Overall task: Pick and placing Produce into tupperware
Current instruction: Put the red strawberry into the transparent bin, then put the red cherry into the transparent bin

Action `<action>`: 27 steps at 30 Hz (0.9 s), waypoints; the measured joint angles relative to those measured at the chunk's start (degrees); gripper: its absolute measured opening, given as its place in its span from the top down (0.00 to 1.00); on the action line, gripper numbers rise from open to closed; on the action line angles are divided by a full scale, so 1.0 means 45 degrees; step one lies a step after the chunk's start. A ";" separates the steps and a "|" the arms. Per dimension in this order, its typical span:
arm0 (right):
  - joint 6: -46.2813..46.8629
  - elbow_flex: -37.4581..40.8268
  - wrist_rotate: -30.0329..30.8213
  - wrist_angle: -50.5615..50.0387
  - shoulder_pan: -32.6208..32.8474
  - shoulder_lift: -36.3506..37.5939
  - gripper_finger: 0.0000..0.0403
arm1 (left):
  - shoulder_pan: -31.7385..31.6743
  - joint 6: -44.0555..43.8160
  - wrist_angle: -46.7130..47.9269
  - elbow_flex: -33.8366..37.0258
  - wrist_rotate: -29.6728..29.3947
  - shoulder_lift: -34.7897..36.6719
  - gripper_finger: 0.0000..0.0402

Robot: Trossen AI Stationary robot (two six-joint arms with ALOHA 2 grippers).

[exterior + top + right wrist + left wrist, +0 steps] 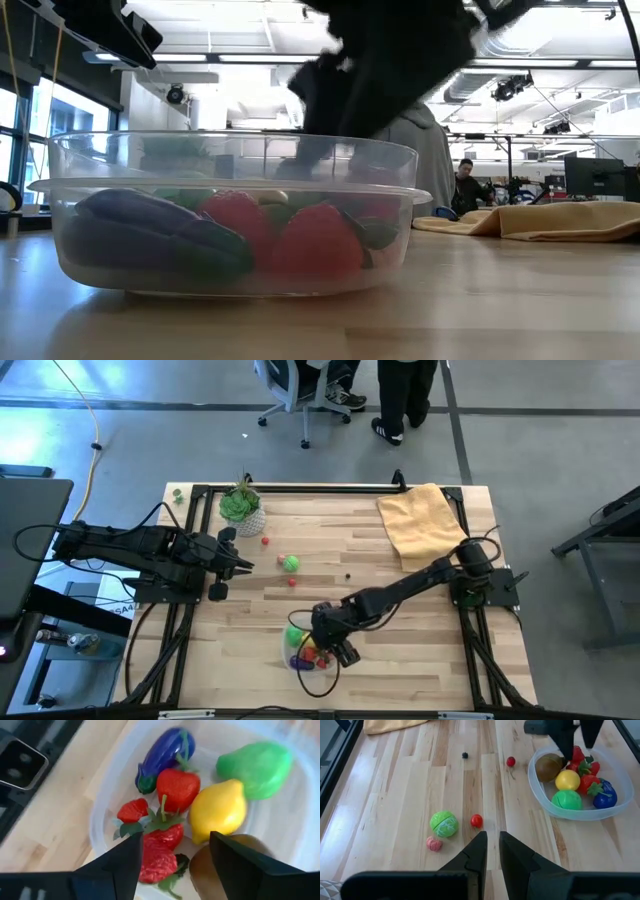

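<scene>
The clear tupperware (318, 669) stands near the table's front edge. It holds a purple eggplant (165, 760), a yellow lemon (217, 810), a smooth green piece (255, 767), a brown kiwi (215, 870) and four red strawberries (177, 787). My right gripper (175, 840) hangs open just above the tub, slanting down, with nothing between its fingers. A green round piece (443, 824), three red berries (476, 820) and a pink piece (434, 843) lie loose on the table. My left gripper (493, 840) waits shut at the table's left, above the wood.
A yellow cloth (425, 520) lies at the far right corner. A green plant in a white pot (243, 508) stands at the far left. A small dark bit (465, 755) lies mid-table. A chair and people's legs show beyond the far edge.
</scene>
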State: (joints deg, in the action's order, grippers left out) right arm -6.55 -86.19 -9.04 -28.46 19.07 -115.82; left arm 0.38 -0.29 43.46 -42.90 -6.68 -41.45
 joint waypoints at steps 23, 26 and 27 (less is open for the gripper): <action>-0.0771 0.0310 -0.2120 -0.3690 -0.3559 0.2252 0.56 | 0.0000 0.0005 -0.0001 0.0001 0.0000 0.0000 0.90; -0.0841 0.2533 -0.2243 -0.1522 -0.3600 0.3210 0.56 | 0.0000 0.0000 0.0005 -0.0004 -0.0005 0.0000 0.90; -0.0845 0.3262 -0.2221 -0.0629 -0.3600 0.3559 0.56 | 0.0000 0.0000 0.0001 0.0000 0.0000 0.0000 0.90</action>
State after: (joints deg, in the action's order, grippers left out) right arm -10.35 -71.51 -19.03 -31.30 2.87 -99.80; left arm 0.38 -0.29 43.46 -42.90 -6.68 -41.45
